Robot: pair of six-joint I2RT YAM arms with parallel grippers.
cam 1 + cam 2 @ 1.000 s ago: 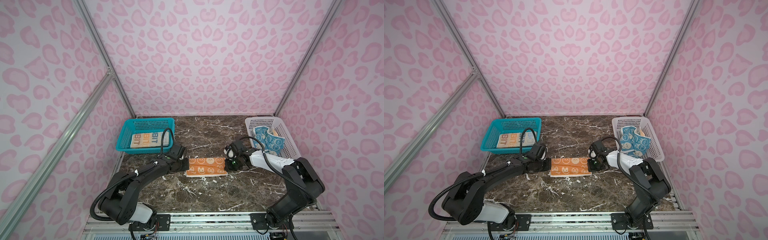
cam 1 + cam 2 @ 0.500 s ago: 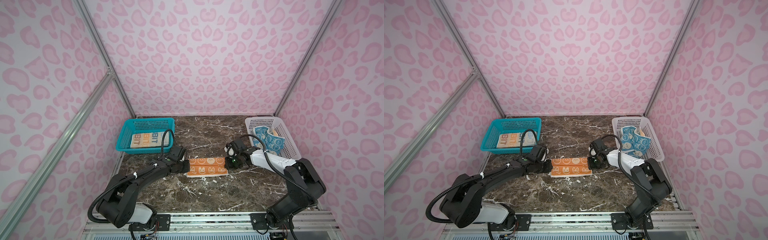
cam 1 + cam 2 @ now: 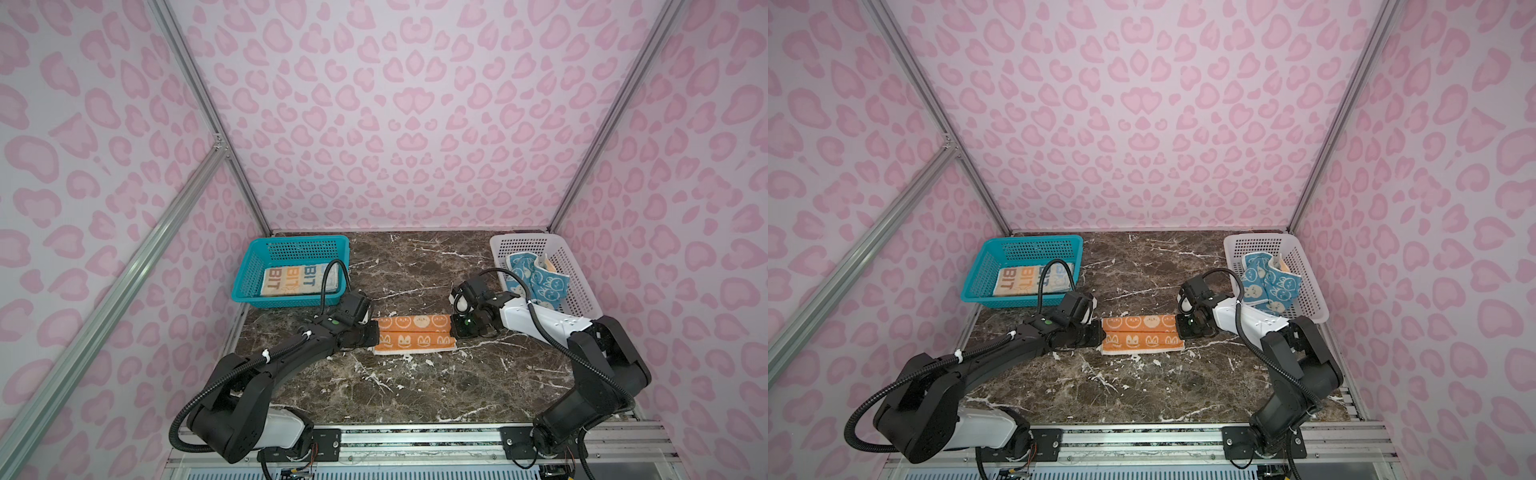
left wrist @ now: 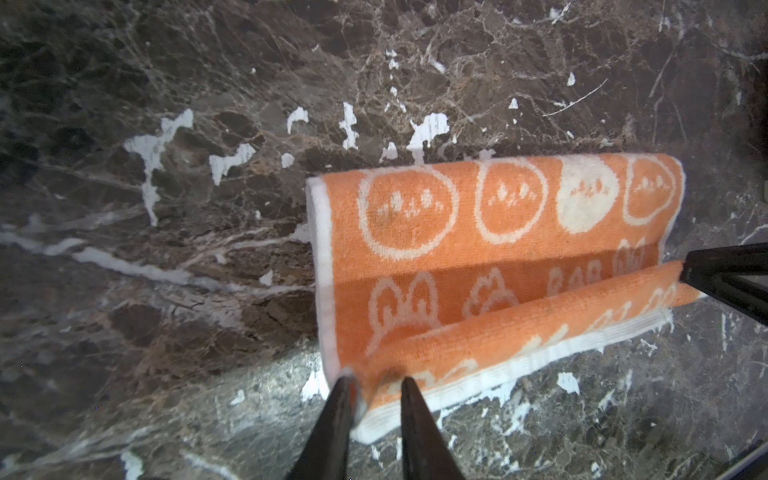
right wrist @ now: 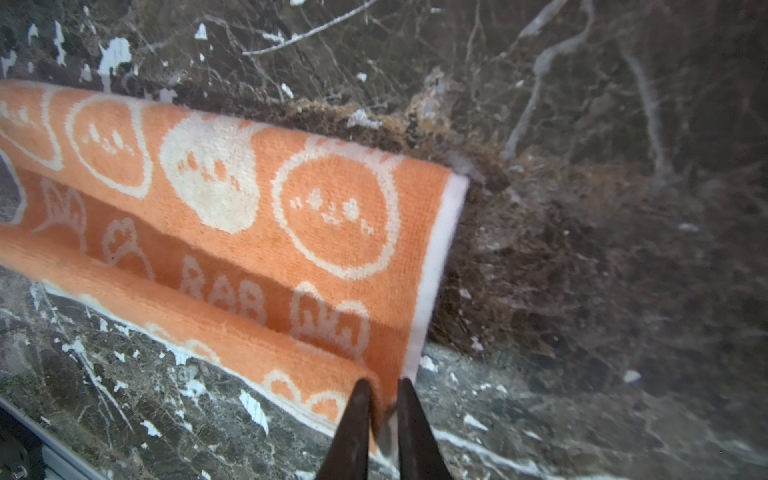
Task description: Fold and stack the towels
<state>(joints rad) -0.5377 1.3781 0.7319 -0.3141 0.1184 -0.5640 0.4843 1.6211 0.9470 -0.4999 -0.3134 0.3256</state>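
Note:
An orange towel [image 3: 413, 334] [image 3: 1142, 334] with white rabbit drawings lies folded into a long strip in the middle of the marble table. At its left end sits my left gripper [image 3: 372, 336] [image 4: 378, 384]. Its jaws stand slightly apart around the towel's [image 4: 478, 249] near corner, so it is open. My right gripper [image 3: 455, 330] [image 5: 383, 386] is at the right end, its narrow jaws slightly open around the towel's [image 5: 249, 199] near folded edge. A cream towel [image 3: 291, 280] with letters lies folded in the teal basket. A crumpled blue towel [image 3: 536, 278] rests in the white basket.
The teal basket [image 3: 305, 240] stands at the back left and the white basket [image 3: 523, 237] at the back right. Pink patterned walls close in three sides. A metal rail [image 3: 415, 436] runs along the front edge, with both arm bases on it.
Almost nothing has shifted. The orange towel lies in the same place, and both grippers have stayed at its ends.

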